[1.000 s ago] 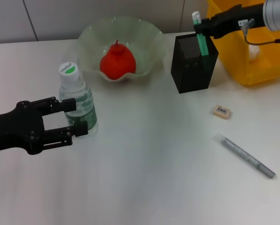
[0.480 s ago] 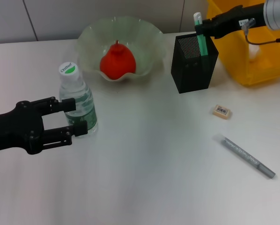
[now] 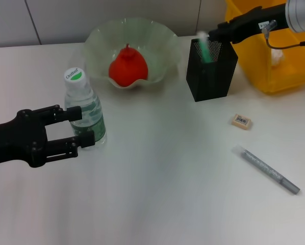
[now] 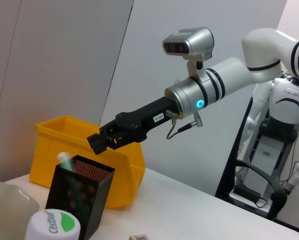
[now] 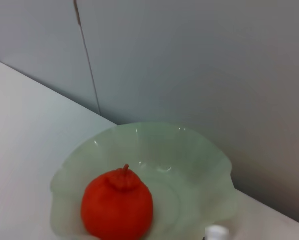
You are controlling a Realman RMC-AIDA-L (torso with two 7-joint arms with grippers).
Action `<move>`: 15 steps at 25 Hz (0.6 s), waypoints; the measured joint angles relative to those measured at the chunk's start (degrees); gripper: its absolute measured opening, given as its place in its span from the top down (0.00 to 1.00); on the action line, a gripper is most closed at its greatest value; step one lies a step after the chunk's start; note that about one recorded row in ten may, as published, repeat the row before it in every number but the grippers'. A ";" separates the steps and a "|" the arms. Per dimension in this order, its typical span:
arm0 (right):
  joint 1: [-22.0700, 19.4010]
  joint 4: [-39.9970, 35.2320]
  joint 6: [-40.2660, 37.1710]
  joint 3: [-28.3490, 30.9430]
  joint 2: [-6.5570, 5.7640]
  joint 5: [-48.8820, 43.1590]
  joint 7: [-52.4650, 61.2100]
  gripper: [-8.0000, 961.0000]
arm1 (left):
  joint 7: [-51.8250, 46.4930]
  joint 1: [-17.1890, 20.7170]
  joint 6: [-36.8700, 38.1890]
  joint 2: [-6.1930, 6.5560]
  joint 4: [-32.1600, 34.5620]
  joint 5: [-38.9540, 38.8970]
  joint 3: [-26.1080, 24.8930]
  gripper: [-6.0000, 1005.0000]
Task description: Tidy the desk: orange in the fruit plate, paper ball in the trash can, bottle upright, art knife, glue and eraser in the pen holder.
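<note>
1. Right gripper [image 3: 215, 33], jaws now apart, hangs over the pen holder [image 3: 211, 71]; the glue [image 3: 204, 50] has just dropped inside.
2. Glue done, I'd say; eraser [image 3: 242, 121] and knife [image 3: 268, 170] wait near right.
3. Left gripper [image 3: 77, 128] stays wide beside the upright bottle [image 3: 84, 111]; orange [image 3: 127, 68] in plate [image 3: 160, 38].

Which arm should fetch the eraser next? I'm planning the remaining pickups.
Right. The right hand is above the pen holder, near the eraser; the left hand is by the bottle, across the desk.
</note>
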 joint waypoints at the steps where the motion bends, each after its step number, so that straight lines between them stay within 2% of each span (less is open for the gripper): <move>1: -0.04 0.02 -0.19 0.00 -0.03 -0.04 0.08 0.76 | 0.02 0.00 0.00 0.00 0.00 0.00 -0.01 0.26; 13: 0.38 2.73 -3.17 0.00 0.12 -0.79 1.17 0.55 | 0.44 -0.03 0.06 -0.05 -0.18 0.16 -0.01 0.26; 15: 0.59 4.25 -5.37 0.00 0.16 -0.72 1.78 0.55 | 0.45 0.05 0.08 -0.06 -0.33 0.16 -0.01 0.26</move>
